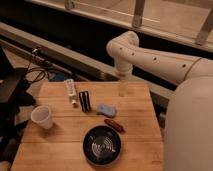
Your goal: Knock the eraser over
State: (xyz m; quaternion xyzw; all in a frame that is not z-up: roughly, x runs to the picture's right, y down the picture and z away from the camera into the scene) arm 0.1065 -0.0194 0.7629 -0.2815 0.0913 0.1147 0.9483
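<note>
- Eraser (85,100) sits on the wooden table (140,125), just beside the white tube (71,92) (blue pad (106,109) near its other side).
- Gripper (123,89) hangs over the table's far edge, apart from the eraser; wide or narrow, you cannot tell.

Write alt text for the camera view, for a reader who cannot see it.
The robot's tool hangs over the far edge of a wooden table, apart from the black eraser, which sits between a white tube and a blue pad.
</note>
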